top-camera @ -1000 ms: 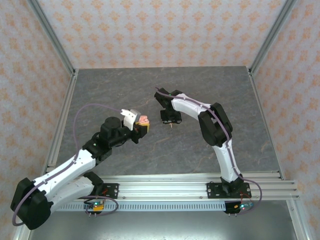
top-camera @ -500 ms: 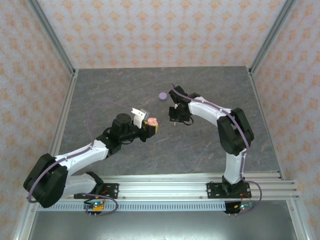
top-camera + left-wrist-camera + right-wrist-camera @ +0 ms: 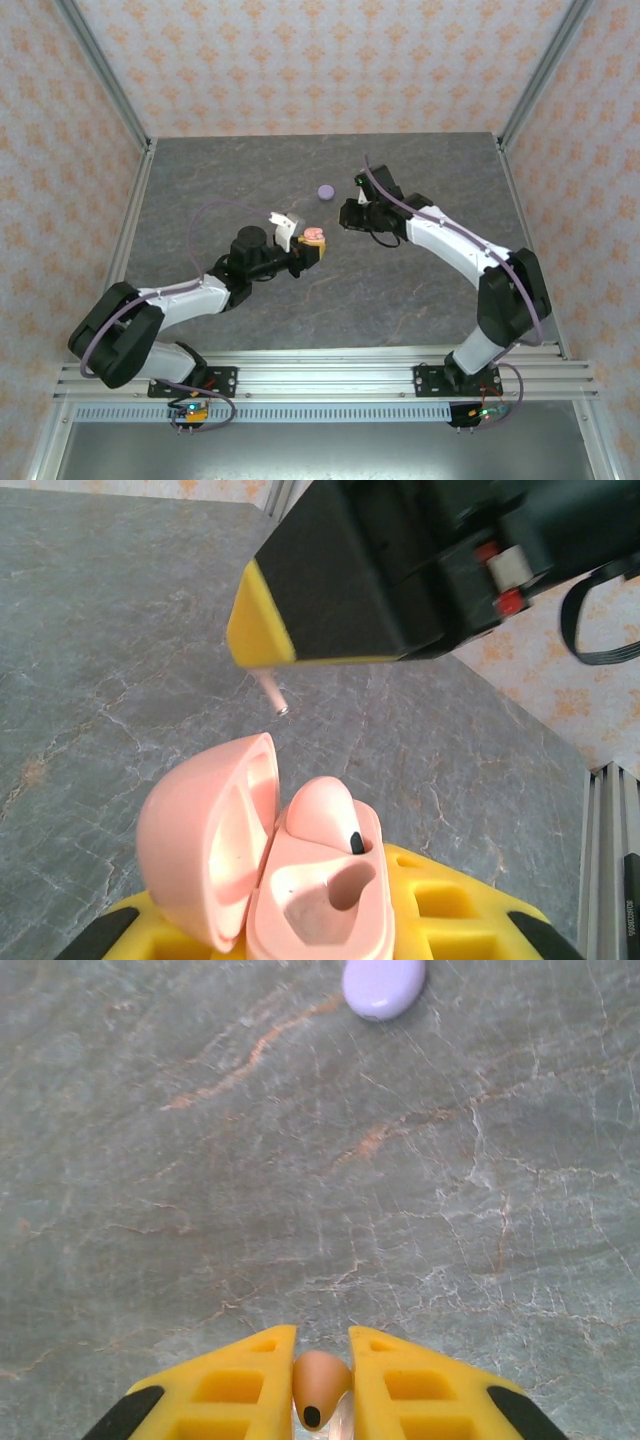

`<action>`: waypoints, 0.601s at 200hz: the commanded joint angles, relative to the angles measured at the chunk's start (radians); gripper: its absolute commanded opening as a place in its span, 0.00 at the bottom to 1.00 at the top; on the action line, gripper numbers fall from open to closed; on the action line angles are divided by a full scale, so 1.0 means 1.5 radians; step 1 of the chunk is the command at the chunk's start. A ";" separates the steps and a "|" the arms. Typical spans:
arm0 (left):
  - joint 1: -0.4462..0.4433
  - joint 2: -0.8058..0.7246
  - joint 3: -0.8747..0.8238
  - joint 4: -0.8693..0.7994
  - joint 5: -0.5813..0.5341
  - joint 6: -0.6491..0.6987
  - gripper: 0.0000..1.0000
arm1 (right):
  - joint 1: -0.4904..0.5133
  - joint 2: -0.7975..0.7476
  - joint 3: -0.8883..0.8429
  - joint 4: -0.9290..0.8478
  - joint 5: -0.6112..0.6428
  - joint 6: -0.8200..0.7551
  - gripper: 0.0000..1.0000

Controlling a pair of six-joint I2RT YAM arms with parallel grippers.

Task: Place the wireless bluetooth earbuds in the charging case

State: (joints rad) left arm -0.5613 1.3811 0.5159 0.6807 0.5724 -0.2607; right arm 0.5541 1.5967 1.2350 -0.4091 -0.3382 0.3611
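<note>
Over the grey table (image 3: 200, 180), the left gripper (image 3: 308, 248) is clamped on a glossy pale pink case (image 3: 300, 880), its lid open and one seated earbud (image 3: 322, 815) inside, while the right gripper (image 3: 350, 215) just beside it pinches a tiny pink stemmed earbud (image 3: 320, 1378).

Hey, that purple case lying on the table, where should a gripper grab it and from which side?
Grip the purple case across its rounded edge, coming straight down from above. It lies flat and closed, a low smooth disc with bare table around it, so probably only its sides offer purchase.
</note>
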 commanded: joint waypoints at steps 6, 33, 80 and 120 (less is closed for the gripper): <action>-0.005 0.023 0.003 0.086 -0.001 0.017 0.08 | 0.017 -0.043 -0.011 0.042 0.012 -0.033 0.19; -0.012 0.053 0.010 0.124 -0.001 0.015 0.08 | 0.039 -0.070 -0.012 0.058 0.019 -0.055 0.19; -0.022 0.094 0.037 0.144 -0.001 0.005 0.08 | 0.067 -0.103 -0.011 0.077 0.027 -0.074 0.20; -0.029 0.111 0.049 0.165 -0.002 -0.011 0.08 | 0.081 -0.105 -0.008 0.087 0.022 -0.078 0.20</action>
State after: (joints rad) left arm -0.5926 1.5414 0.5541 0.8452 0.5690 -0.2649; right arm 0.6621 1.4609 1.2243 -0.3119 -0.3183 0.2668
